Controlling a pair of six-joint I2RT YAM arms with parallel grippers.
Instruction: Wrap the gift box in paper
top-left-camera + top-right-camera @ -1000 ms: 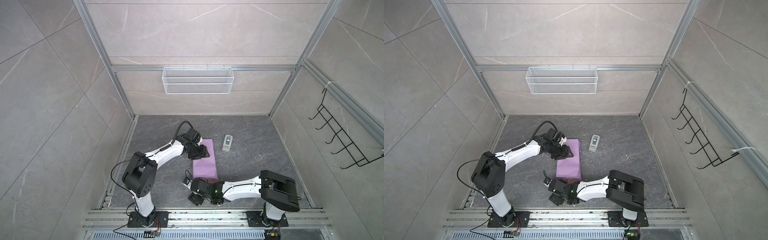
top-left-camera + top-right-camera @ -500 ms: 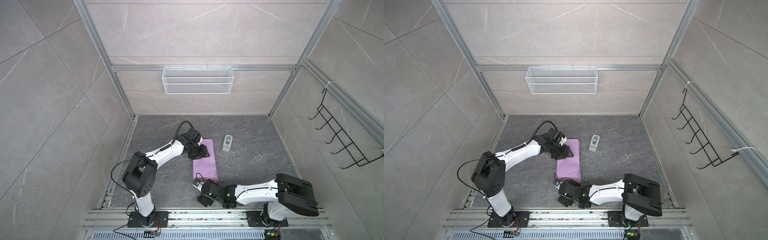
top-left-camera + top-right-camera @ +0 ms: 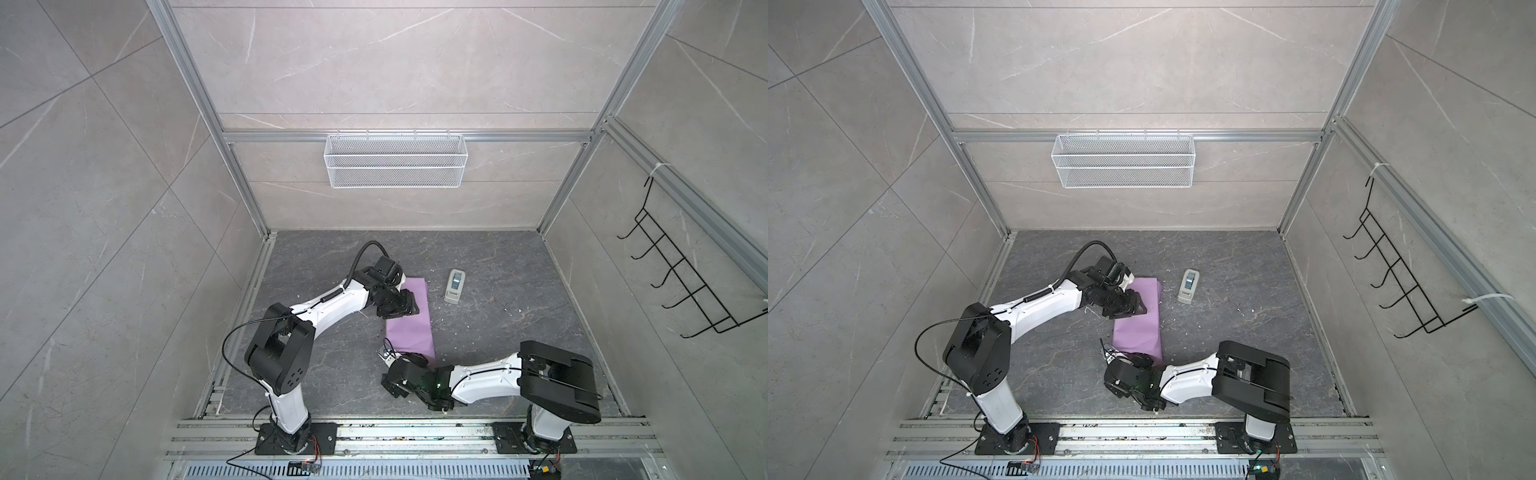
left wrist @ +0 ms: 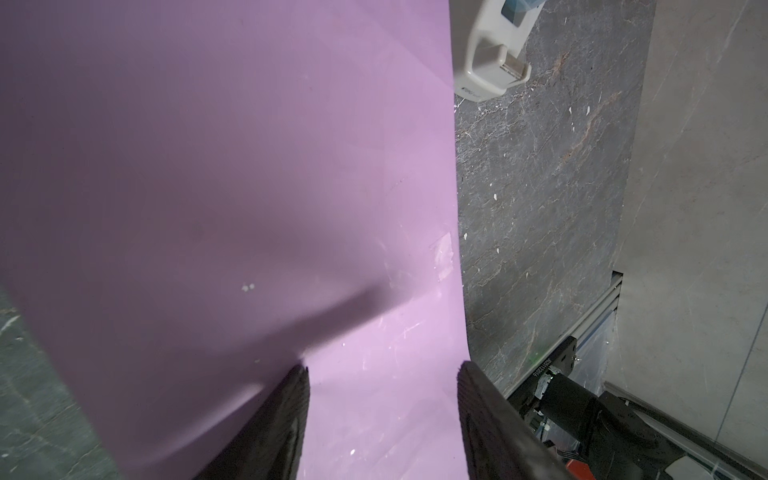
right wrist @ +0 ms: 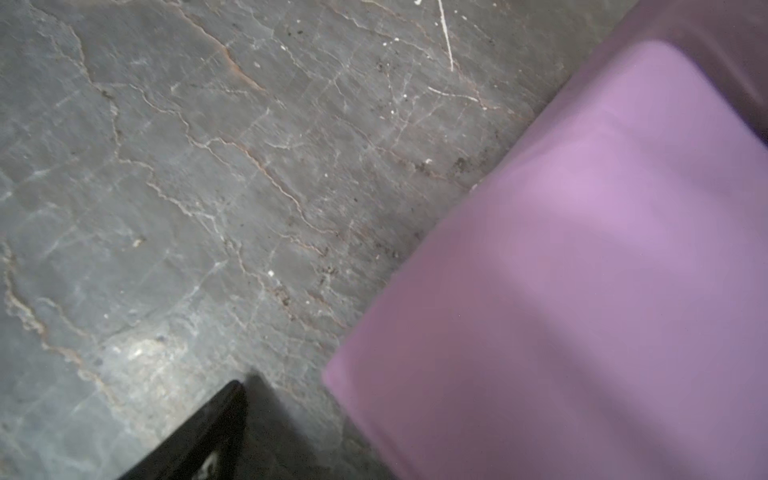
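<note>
Right claw (image 3: pixel 395 384) returned beside paper (image 3: pixel 409 328) (near end), left claw (image 3: pixel 405 309) atop

Legible text: very little.

Left wrist view: the black bracket (image 4: pixel 559 361) past the edge of the counter (image 4: pixel 540 187) carries one line of small white digits, upside down to the camera. The string cannot be read with certainty.

Same view: the grey-white handheld device (image 4: pixel 486 62) has faint small print low on its casing, too blurred to read.

Right wrist view: a finger (image 5: pixel 195 440) of the right hand (image 3: pixel 392 384) bears a white mark, blurred and cut off.

Both top views: nothing readable.
</note>
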